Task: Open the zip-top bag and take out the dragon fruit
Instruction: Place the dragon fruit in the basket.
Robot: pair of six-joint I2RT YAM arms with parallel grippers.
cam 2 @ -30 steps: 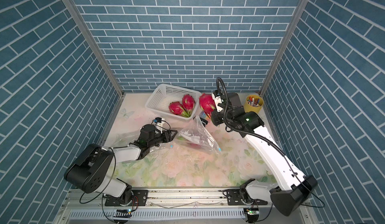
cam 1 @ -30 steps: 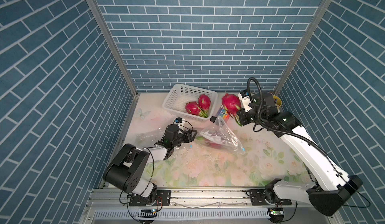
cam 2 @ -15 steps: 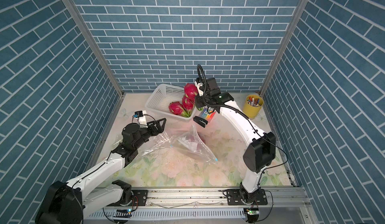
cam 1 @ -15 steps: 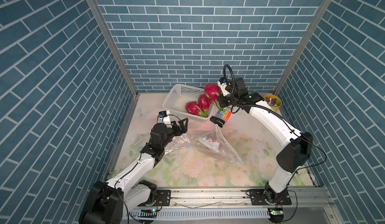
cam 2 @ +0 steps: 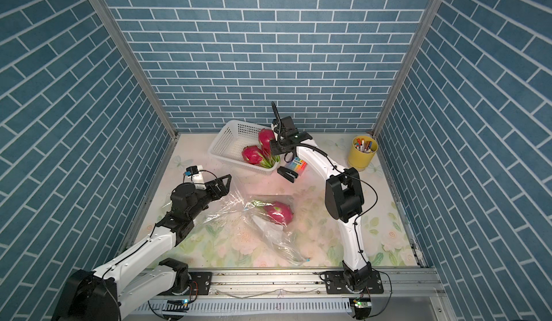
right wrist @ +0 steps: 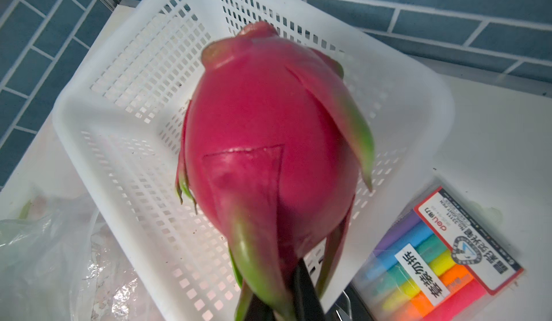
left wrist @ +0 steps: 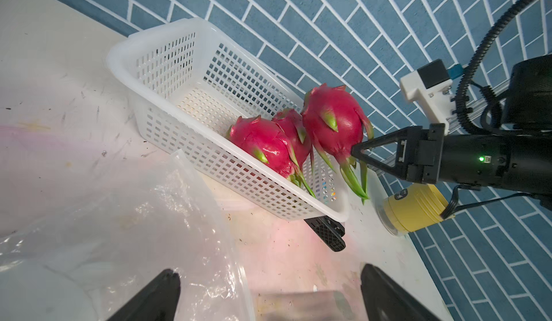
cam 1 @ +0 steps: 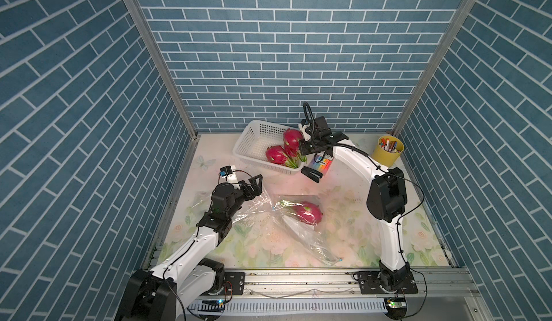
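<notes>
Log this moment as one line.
right gripper: shut on dragon fruit over basket | left gripper: open, empty, by bag | basket: two fruits | bag: one fruit inside

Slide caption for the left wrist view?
Right hand holds a dragon fruit by its leafy end over the white basket; two more fruits lie inside.

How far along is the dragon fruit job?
Done: two pink dragon fruits lie in the white perforated plastic basket. In hand: the right end effector grips a third pink dragon fruit over it. Remaining: a fourth dragon fruit inside the clear plastic zip-top bag; left end effector open.
</notes>
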